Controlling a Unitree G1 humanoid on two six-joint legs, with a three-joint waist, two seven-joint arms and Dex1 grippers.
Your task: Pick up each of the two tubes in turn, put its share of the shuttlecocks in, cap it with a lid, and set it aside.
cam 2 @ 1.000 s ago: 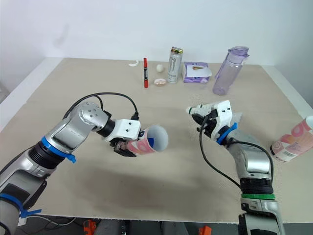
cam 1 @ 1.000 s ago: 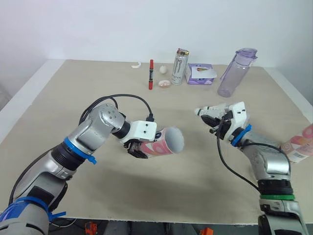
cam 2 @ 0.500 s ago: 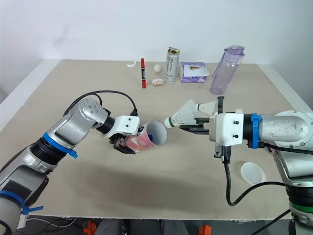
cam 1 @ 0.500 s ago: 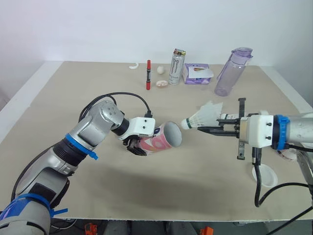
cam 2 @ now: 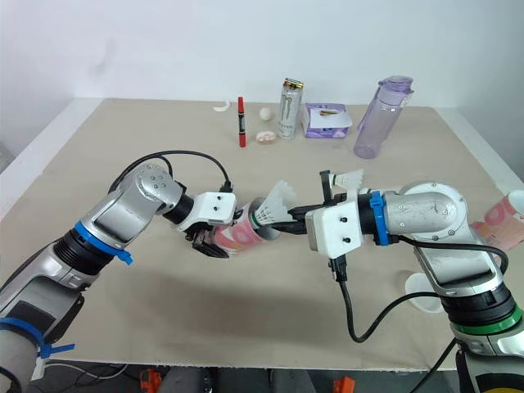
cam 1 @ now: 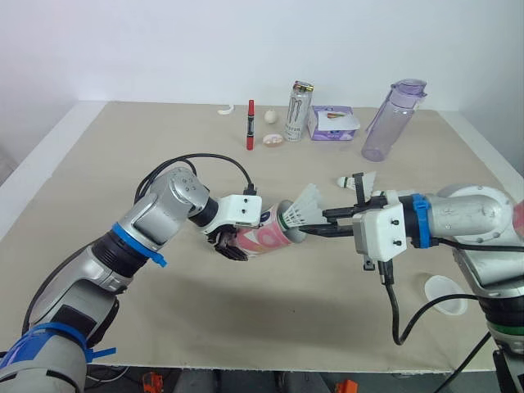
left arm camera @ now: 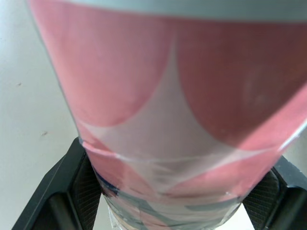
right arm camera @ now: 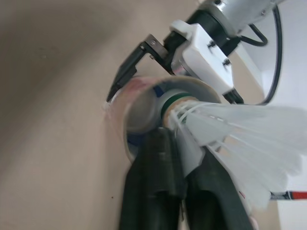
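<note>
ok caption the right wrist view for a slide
Right end effector holds white feathered shuttlecock cork-first at mouth of pink-and-white tube gripped by left end effector

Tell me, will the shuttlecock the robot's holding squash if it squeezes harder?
Probably light: thin white feathers make up most of the shuttlecock. They likely crush easily, so the jaws of the right gripper pinching behind the cork looks sensible. Dropped, its cone shape would probably roll in a curve.

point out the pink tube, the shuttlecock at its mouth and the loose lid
pink tube (cam 1: 262,238): left eye view, its pink side wall
shuttlecock (cam 1: 306,201): left eye view, its white feathers
lid (cam 1: 444,286): left eye view, its flat top
</note>
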